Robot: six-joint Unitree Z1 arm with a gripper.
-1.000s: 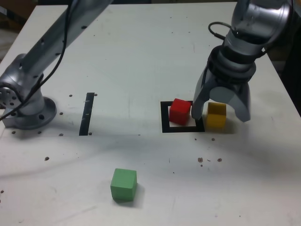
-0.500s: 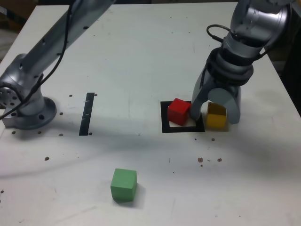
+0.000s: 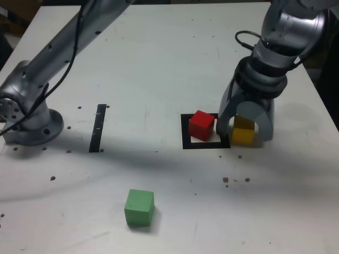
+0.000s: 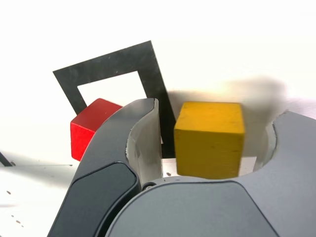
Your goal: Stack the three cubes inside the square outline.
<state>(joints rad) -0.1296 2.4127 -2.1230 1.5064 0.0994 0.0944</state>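
Observation:
The yellow cube [image 3: 243,132] rests on the table just outside the square outline [image 3: 186,132], on the exterior view's right. My gripper [image 3: 244,129] reaches down over it with one finger on each side. In the wrist view the yellow cube [image 4: 210,139] sits between the fingers [image 4: 143,133], and a narrow strip of table shows on both sides, so the jaws stand open around it. The red cube [image 3: 202,125] sits inside the outline, slightly turned, close to one finger. The green cube [image 3: 139,207] lies alone near the table's front.
A narrow black strip [image 3: 98,128] lies on the table at the exterior view's left. The arm's grey base [image 3: 29,119] stands at the far left, and its links cross over the back of the table. Small dark specks dot the white surface.
The jaws have drawn in from a wide spread but still stand open around the yellow cube. The cubes have not visibly moved.

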